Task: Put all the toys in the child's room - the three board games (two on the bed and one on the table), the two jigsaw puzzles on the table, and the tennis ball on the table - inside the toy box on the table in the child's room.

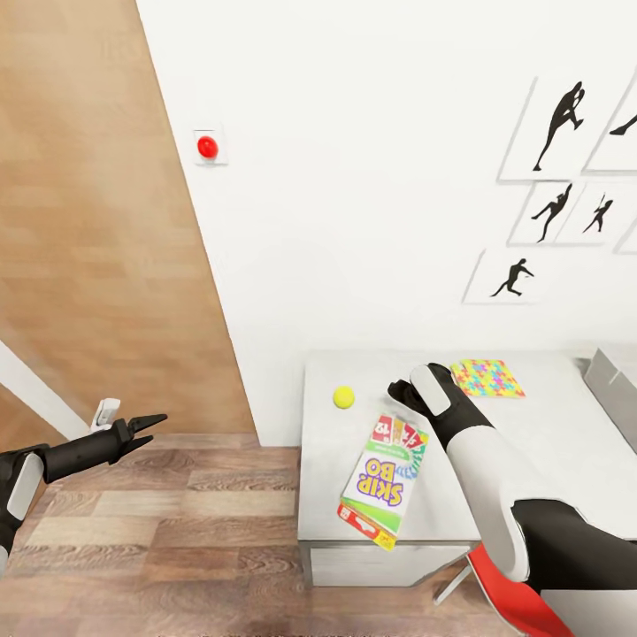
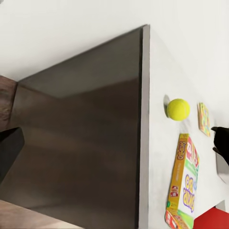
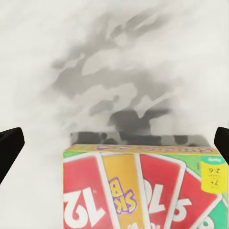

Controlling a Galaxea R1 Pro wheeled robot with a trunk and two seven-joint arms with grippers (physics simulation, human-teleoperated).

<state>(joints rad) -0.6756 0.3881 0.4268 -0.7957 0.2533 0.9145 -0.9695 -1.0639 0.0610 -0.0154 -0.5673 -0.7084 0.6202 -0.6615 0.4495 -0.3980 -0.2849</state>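
A green-edged board game [image 1: 383,478] printed with red cards lies on the pale table [image 1: 548,460], its near end jutting over the front edge. My right gripper [image 1: 400,394] hovers open just above the box's far end. In the right wrist view the gripper [image 3: 114,143] has its fingers [image 3: 9,150] spread wide on either side of the box [image 3: 143,191]. A yellow tennis ball [image 1: 343,397] rests left of that hand, and a jigsaw puzzle [image 1: 487,378] lies behind it. The grey toy box [image 1: 615,385] shows as a corner at the right. My left gripper [image 1: 146,425] hangs open over the floor, left of the table.
The table stands against a white wall with a red button [image 1: 207,147] and black baseball silhouettes [image 1: 553,212]. A red chair [image 1: 513,593] sits under the table's front edge beneath my right arm. A wood-panelled wall [image 1: 97,221] rises behind the plank floor on the left.
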